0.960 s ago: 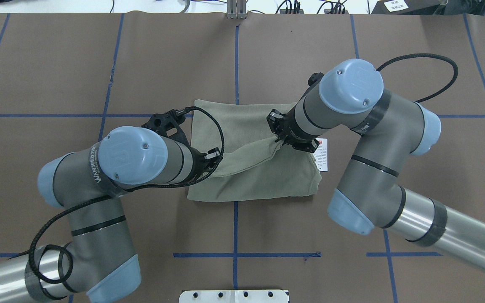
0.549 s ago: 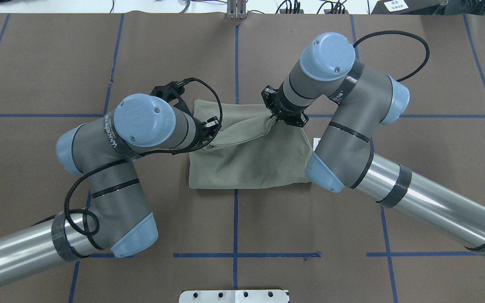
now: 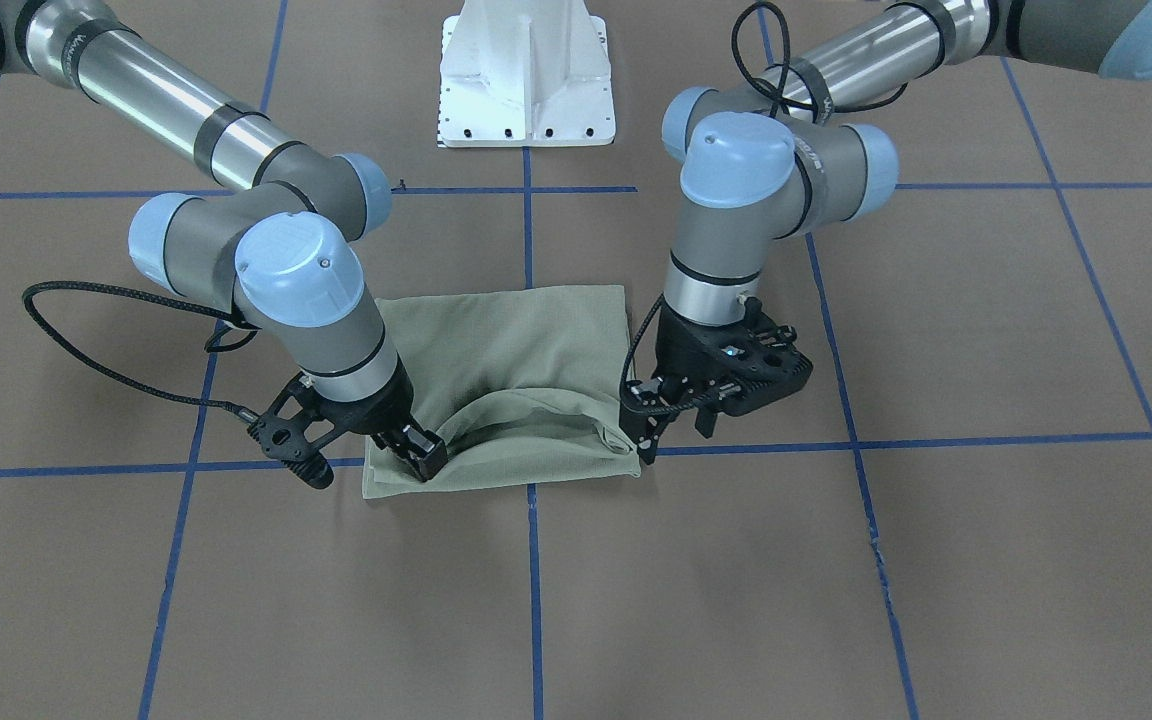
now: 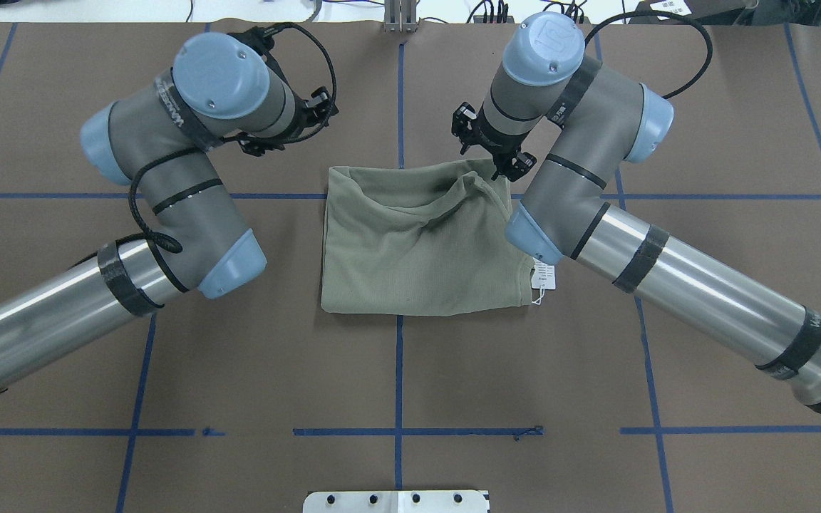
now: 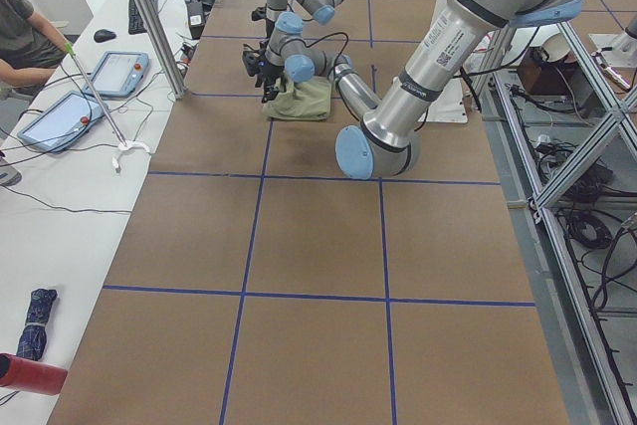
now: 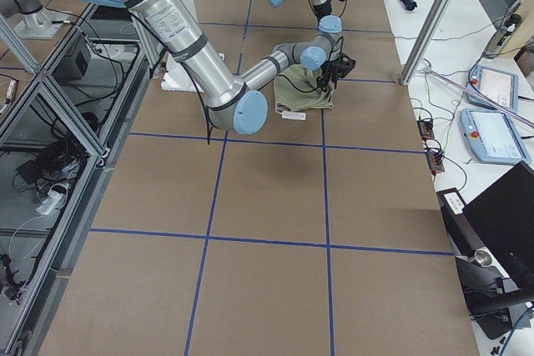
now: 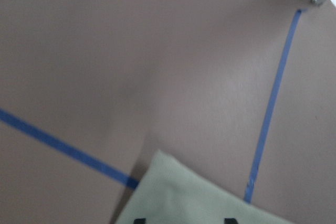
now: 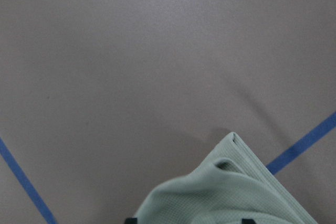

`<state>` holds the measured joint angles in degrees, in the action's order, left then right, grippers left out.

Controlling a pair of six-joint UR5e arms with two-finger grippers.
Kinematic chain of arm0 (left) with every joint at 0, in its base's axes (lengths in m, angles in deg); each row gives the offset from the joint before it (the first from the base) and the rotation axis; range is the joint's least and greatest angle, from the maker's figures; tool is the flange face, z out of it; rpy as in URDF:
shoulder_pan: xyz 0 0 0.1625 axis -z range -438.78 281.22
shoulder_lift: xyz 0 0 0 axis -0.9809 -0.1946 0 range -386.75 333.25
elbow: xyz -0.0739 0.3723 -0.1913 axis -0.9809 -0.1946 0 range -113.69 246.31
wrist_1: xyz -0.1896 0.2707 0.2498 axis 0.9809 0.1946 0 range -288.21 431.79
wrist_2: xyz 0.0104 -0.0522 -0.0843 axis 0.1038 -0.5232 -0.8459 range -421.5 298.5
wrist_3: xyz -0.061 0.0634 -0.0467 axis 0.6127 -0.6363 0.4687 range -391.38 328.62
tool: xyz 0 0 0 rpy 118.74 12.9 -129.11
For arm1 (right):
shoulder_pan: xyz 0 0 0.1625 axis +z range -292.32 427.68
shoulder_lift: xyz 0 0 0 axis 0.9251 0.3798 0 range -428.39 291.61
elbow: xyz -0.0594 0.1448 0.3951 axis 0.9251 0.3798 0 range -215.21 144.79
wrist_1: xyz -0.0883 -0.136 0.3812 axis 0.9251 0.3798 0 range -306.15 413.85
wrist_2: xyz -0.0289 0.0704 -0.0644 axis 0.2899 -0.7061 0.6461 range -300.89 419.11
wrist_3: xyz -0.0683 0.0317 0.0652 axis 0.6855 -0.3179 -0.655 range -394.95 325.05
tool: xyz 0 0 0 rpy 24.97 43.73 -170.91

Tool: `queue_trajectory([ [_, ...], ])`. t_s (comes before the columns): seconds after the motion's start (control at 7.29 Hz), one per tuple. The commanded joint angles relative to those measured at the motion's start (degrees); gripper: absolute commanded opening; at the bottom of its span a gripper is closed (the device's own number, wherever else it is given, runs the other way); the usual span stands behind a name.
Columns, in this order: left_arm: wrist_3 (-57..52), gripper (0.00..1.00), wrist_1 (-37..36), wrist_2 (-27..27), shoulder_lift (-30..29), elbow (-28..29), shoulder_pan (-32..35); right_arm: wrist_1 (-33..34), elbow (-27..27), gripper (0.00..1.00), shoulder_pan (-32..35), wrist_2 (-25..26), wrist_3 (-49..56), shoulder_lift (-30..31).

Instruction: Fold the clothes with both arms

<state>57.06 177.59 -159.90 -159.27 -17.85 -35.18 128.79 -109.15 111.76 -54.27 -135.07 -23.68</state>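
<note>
Releasing | shirt point(image 4: 417, 249) flap now carried to 12 o'clock edge, half-fold looks done | left gripper point(image 3: 648, 440), right gripper point(image 3: 424, 455): fingers spread, empty

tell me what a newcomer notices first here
The blue-capped left arm and right arm reach in from both sides, left pincer and right pincer down at the far edge of a sage-green shirt. It lies folded and rumpled between them, white tag peeking out by the right arm.

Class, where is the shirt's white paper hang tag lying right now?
In the overhead view, the hang tag lies at the right edge of the shirt, near its robot-side corner, just beside the blue elbow cap of the right arm.
</note>
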Motion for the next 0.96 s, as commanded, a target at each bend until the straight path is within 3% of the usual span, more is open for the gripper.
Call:
queue_trajectory([
  [0.0, -5.9, 1.00, -0.4, -5.1, 0.1, 1.2, 5.0, 0.0, 0.7, 1.00, 2.1, -3.0, 2.6, -0.8],
  [0.14, -7.9, 1.00, -0.4, -5.7, 0.2, 1.2, 6.5, 0.2, -0.7, 1.00, 2.8, -5.5, 4.6, -0.8],
  [0.41, -21.2, 1.00, -0.3, -13.5, 4.6, -0.4, 13.1, 2.0, -5.2, 1.00, 6.4, -7.6, 16.4, 3.1],
  [0.69, -42.6, 1.00, -0.4, -18.2, 13.0, -5.3, 21.9, 12.2, -11.1, 1.00, 15.3, -8.9, 41.5, 9.4],
  [0.82, -56.1, 1.00, -0.7, -20.8, 19.5, -8.1, 27.5, 15.1, -11.7, 1.00, 22.9, -11.3, 57.1, 13.4],
])
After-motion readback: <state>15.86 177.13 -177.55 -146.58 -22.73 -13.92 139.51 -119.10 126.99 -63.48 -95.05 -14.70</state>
